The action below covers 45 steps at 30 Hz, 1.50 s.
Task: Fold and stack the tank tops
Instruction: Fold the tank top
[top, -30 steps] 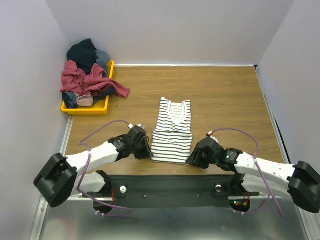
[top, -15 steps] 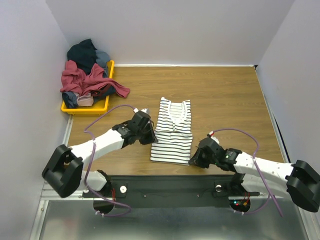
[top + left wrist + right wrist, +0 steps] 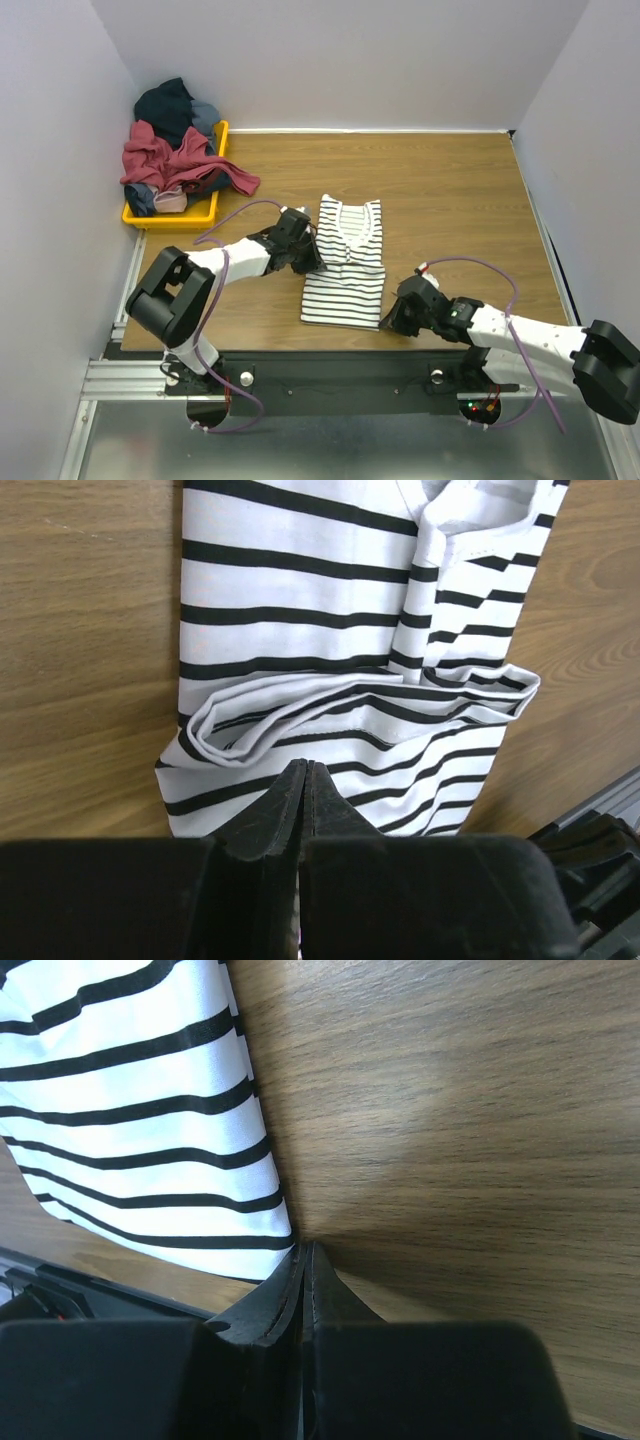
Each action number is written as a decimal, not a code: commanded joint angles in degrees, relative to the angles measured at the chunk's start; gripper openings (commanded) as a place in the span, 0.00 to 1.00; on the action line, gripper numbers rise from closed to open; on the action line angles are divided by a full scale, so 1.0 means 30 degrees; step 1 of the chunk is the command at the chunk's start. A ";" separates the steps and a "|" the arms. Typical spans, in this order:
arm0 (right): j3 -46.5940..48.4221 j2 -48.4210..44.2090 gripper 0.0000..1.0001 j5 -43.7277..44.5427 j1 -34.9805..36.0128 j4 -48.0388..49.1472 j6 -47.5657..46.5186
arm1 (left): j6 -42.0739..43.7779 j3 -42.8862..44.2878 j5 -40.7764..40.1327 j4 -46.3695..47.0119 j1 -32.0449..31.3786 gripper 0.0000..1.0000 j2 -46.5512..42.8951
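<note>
Count: one striped tank top (image 3: 345, 265) on your tabletop (image 3: 450, 190); one yellow tray (image 3: 150, 218) holds heaped clothes (image 3: 165, 155). Left end effector (image 3: 305, 772), right end effector (image 3: 303, 1250): fingers closed together at its edges.

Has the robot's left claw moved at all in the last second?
Yes. The left gripper has travelled up along the left edge of the striped tank top, away from the black base rail and toward the far side of the table.

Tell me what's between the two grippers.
Only the striped tank top: its lower half lies between left gripper and right gripper. Clearest in the top external view.
</note>
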 commanded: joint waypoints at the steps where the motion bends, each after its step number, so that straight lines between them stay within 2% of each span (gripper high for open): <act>1: -0.0755 0.0207 0.04 0.0724 0.0094 -0.1357 -0.0297 | 0.0374 0.0380 0.0225 0.1184 0.0572 0.10 0.0431; 7: -0.1017 -0.0201 0.03 0.0489 0.0094 -0.1416 -0.0297 | -0.0213 0.0232 -0.0128 0.2121 0.2448 0.10 0.1429; 14: -0.1048 -0.0351 0.03 0.0518 0.0094 -0.1650 -0.0268 | -0.0095 0.0848 0.0105 0.2238 0.2656 0.08 0.2632; 17: -0.0960 -0.0233 0.03 0.0548 0.0094 -0.1650 -0.0239 | 0.0021 0.1053 0.0571 0.2385 0.2685 0.08 0.2224; 19: -0.0930 -0.0291 0.03 0.0548 0.0094 -0.1650 -0.0267 | 0.0254 0.1141 0.0603 0.2414 0.2685 0.11 0.1175; 20: -0.0901 -0.0349 0.03 0.0577 0.0094 -0.1679 -0.0268 | 0.0372 0.1171 0.0517 0.2153 0.2685 0.17 0.0268; 21: -0.0843 -0.0350 0.05 0.0606 0.0094 -0.1709 -0.0297 | 0.0460 0.1229 0.0342 0.1861 0.2685 0.20 0.0259; 23: -0.0755 -0.0554 0.15 0.0752 0.0094 -0.2001 -0.0297 | 0.0839 0.1317 -0.0242 0.1159 0.2685 0.28 -0.1171; 24: -0.0668 -0.0613 0.19 0.0782 0.0094 -0.2089 -0.0326 | 0.0929 0.1318 -0.0478 0.0285 0.2685 0.36 -0.1640; 25: -0.0493 -0.0729 0.31 0.0782 0.0094 -0.2293 -0.0384 | 0.1046 0.1231 -0.0654 -0.0159 0.2685 0.39 -0.2486; 27: -0.0258 -0.0847 0.45 0.0607 0.0094 -0.2586 -0.0531 | 0.1222 0.0792 -0.1474 -0.1881 0.2685 0.43 -0.3659; 31: -0.0169 -0.0819 0.53 0.0343 0.0065 -0.2880 -0.0707 | 0.0844 -0.1285 -0.2354 -0.3789 0.2656 0.43 -0.5651; 34: -0.0198 -0.0555 0.53 0.0109 0.0094 -0.2910 -0.0824 | 0.0170 -0.3712 -0.2618 -0.4674 0.2627 0.43 -0.7062; 38: -0.0227 -0.0262 0.50 -0.0184 0.0094 -0.2910 -0.0854 | -0.0357 -0.5299 -0.2298 -0.5289 0.2130 0.43 -0.8089; 42: -0.0286 0.0117 0.46 -0.0506 0.0065 -0.2881 -0.0971 | -0.0944 -0.5977 -0.2150 -0.5847 0.0523 0.52 -0.8937; 45: -0.0228 0.0499 0.46 -0.0740 0.0065 -0.2881 -0.1146 | -0.1383 -0.6123 -0.1831 -0.6227 0.0166 0.52 -0.9232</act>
